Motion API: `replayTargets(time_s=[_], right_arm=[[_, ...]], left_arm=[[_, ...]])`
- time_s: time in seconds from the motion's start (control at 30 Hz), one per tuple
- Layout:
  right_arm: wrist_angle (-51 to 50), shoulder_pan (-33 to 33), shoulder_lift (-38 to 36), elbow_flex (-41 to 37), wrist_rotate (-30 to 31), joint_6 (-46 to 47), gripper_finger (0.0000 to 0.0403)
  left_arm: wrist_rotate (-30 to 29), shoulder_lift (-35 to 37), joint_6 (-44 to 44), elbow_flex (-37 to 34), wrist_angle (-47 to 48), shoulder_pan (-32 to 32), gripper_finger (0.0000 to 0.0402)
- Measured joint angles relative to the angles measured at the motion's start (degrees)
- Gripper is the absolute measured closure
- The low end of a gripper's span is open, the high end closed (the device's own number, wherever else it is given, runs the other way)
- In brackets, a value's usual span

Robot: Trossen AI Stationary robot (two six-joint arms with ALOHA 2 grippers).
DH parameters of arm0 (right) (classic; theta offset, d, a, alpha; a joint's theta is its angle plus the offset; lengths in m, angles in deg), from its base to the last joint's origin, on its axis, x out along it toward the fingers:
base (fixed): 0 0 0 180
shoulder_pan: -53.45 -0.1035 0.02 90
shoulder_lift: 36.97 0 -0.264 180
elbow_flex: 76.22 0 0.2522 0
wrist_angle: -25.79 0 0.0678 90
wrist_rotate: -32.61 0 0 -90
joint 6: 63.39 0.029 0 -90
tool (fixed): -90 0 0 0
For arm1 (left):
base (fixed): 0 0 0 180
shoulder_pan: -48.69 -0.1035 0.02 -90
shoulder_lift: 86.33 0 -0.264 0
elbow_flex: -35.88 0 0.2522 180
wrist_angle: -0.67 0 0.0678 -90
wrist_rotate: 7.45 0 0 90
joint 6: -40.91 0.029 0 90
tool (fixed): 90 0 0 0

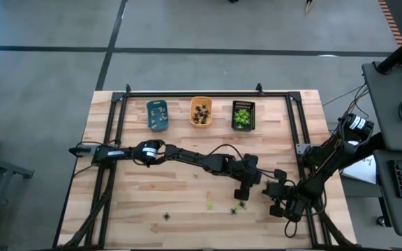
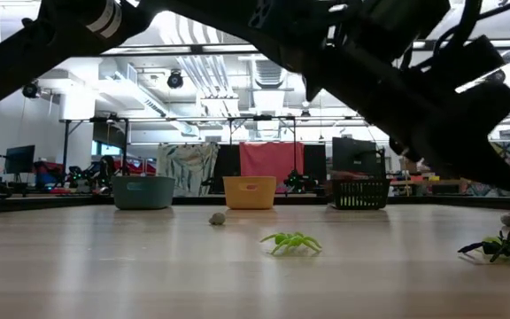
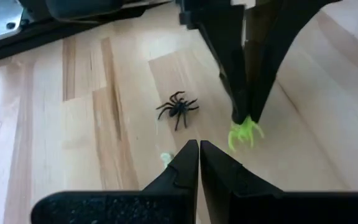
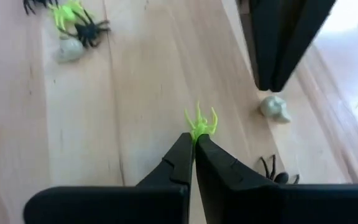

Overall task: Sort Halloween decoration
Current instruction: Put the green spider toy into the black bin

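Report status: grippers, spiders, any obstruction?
Right gripper shut on yellow-green spider at table level. Left gripper shut, empty, close by. Black spider loose beside them. No obstruction seen.

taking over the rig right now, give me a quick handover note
left gripper: shut, empty, beside the right one.
right gripper: shut on a yellow-green spider, low at the table.
done: blue tray, orange tray and black tray each hold some pieces.
left: the held spider, a black spider, a pale figure and a few more loose ones nearby.
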Motion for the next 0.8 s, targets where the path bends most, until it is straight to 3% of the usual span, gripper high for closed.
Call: replayTargets(time_s=[0.47,0.6,0.8], right_arm=[[0.03,0.00,-0.72,2.35,3.02,1.39,0.0394],[0.09,0.09,-0.74,3.19,4.55,1.01,0.0394],[0.28,0.61,-0.74,4.02,9.19,0.97,0.0394]], left_arm=[[1.46,7.12,0.77,-6.16,1.69,0.04,0.0402],[1.46,14.71,0.86,-15.54,-1.47,0.02,0.0402],[1.26,30.91,-0.94,-37.20,-15.04,0.12,0.0402]])
